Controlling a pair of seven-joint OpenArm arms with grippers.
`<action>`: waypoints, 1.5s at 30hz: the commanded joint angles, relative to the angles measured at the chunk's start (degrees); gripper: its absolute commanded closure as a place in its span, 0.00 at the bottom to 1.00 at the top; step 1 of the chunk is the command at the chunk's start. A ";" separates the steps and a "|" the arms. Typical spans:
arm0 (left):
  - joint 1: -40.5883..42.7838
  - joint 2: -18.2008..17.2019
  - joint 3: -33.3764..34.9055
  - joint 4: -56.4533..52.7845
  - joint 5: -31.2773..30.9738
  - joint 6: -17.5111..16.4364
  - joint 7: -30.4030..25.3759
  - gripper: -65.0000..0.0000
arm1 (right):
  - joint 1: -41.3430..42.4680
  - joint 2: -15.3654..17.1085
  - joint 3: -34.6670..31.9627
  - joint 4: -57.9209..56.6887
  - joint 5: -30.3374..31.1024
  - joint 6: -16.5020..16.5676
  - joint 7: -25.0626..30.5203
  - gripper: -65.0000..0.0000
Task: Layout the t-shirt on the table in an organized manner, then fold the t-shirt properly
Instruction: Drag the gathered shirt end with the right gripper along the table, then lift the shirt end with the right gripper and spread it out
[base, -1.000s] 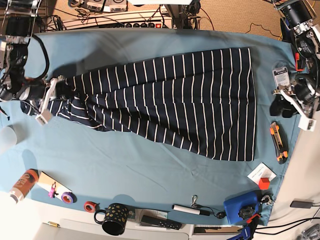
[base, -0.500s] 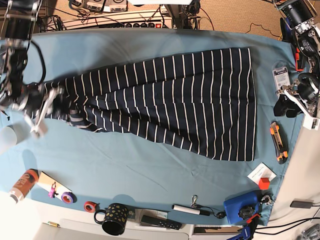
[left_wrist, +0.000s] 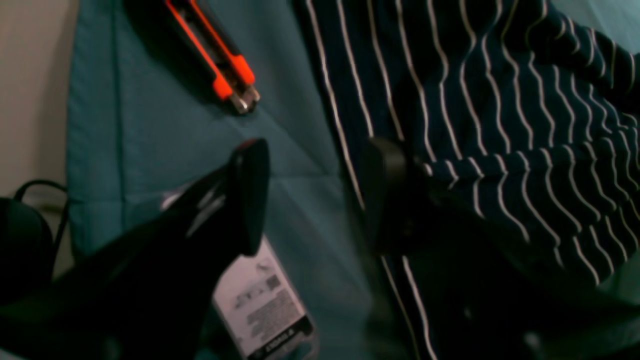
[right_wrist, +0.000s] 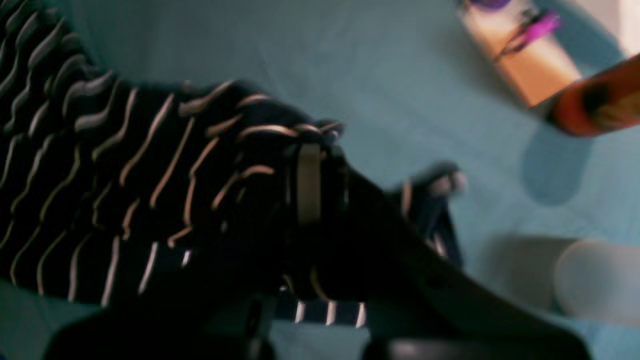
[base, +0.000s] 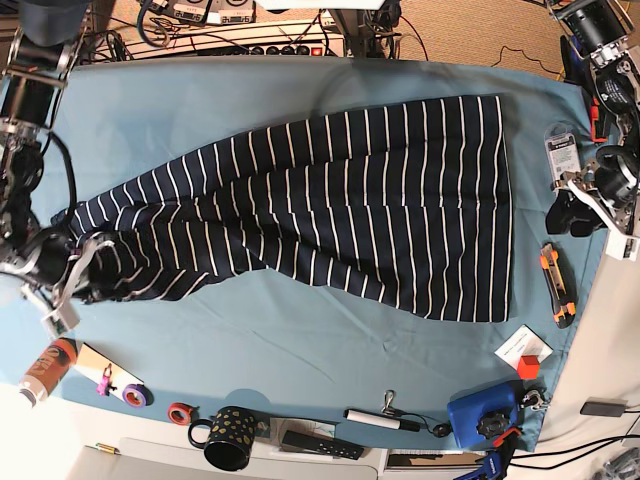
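Note:
The navy white-striped t-shirt lies stretched across the teal table, wide at the right and narrowing to a bunched end at the left. My right gripper is shut on that bunched end, with fabric wrapped around its fingers. At the table's right edge my left gripper stands open just off the shirt's hem. In the left wrist view, nothing sits between its fingers, and the hem runs beside the right one.
An orange utility knife and a labelled tag lie by the left gripper. An orange bottle, a card with tape rolls, a spotted mug and a blue box line the front edge.
My right gripper has dragged the shirt's left end toward the front left of the table, so that end lies lower and more spread. The left gripper has barely moved.

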 joint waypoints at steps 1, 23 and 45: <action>-0.63 -1.07 -0.26 0.87 -1.03 -0.04 -1.07 0.52 | -0.15 1.44 0.50 0.83 0.52 -0.12 0.52 1.00; 0.15 -1.07 -0.26 0.87 -1.01 -0.24 -0.63 0.52 | -9.31 4.35 1.68 0.98 2.89 -0.12 -4.72 0.64; 0.15 -1.07 -0.26 0.87 -1.46 -0.22 -1.07 0.52 | 6.58 -6.64 -3.61 -22.95 -3.76 -0.12 8.17 0.69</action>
